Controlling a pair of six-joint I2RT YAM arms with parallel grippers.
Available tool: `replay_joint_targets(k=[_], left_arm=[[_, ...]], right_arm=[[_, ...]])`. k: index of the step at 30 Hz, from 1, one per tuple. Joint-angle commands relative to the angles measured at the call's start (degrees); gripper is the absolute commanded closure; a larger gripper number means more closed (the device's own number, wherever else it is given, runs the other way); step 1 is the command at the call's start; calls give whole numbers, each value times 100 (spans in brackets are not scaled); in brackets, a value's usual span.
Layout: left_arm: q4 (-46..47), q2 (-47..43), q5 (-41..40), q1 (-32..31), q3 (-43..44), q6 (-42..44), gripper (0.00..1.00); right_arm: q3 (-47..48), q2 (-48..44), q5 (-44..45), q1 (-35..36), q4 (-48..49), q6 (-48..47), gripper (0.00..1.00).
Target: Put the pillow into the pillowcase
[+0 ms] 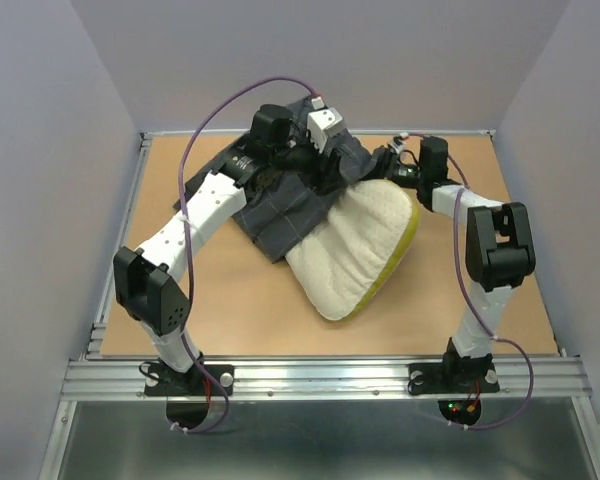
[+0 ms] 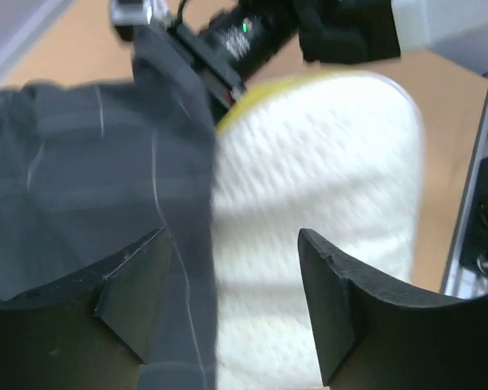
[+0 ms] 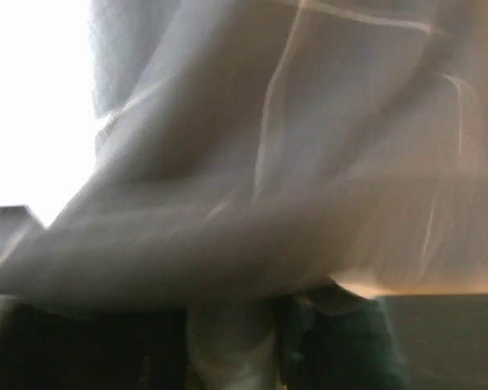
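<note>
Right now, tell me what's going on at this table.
Two robot arms are working a pillow into a dark checked pillowcase on the table. The pillow's far end is covered by the cloth, and its near end with the yellow band sticks out. The left end effector hovers open over the case's edge where it meets the pillow. The right end effector is at the case's far right side. Its own view is blurred, so its grip cannot be told.

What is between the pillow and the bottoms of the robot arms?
Just bare brown table between the pillow and the arm bases; the top view shows it.
</note>
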Motion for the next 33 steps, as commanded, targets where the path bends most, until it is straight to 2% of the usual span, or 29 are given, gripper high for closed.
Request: replay_joint_targets(k=[1, 2, 4, 7, 9, 10, 13, 15, 16, 19, 20, 22, 26, 27, 29, 30, 32, 33], left_arm=[[325, -809, -420, 112, -474, -77, 22], [299, -872, -491, 235, -737, -78, 22], [133, -960, -807, 541, -923, -174, 23], [158, -1031, -617, 1069, -1406, -446, 26], [141, -1110, -684, 1281, -1722, -229, 30], [63, -1171, -911, 1273, -1837, 269, 32], [-122, -1259, -1342, 1247, -2259, 1332, 36], [-620, -1190, -1475, 1247, -2391, 2167, 41], [-624, -1189, -1476, 1247, -2444, 2172, 41], [-1036, -1425, -1555, 1238, -2882, 2997, 42], [-1011, -1496, -1555, 1203, -3023, 3129, 40], [-757, -1541, -1773, 1098, -3427, 3148, 38], [-345, -1156, -2125, 790, -3701, 2850, 37], [-247, -1067, -2187, 720, -3771, 2823, 37], [96, -830, -2433, 641, -3815, 2657, 38], [158, -751, -2495, 571, -3754, 2586, 41], [115, -539, -2417, 491, -3631, 2393, 56], [80, -504, -2364, 421, -3518, 2357, 72]], right_arm=[[153, 502, 470, -458, -3278, -3433, 47], [224, 695, 925, -493, -4075, -4344, 38], [540, 837, 1567, -537, -4704, -5270, 23], [1389, 1056, 2192, -564, -5888, -6161, 16], [2006, 1206, 3033, -564, -6401, -7037, 14], [2626, 1389, 3352, -564, -6803, -7277, 14], [3726, 1758, 4232, -564, -7647, -8139, 18], [3933, 1726, 4592, -581, -8236, -8656, 19], [3934, 1725, 4655, -590, -8336, -8816, 19], [3153, 997, 4481, -721, -8372, -9011, 11], [2899, 560, 4367, -731, -8381, -8968, 0], [2379, 259, 4059, -731, -8451, -8880, 0], [2272, 187, 3436, -731, -9196, -9081, 0], [2255, 222, 2938, -713, -9390, -9273, 0], [2115, 292, 2627, -626, -9734, -9371, 0], [2027, 310, 2600, -556, -9734, -9406, 0], [1659, 415, 2695, -239, -9542, -9346, 1], [1492, 433, 2766, -56, -9193, -9180, 3]])
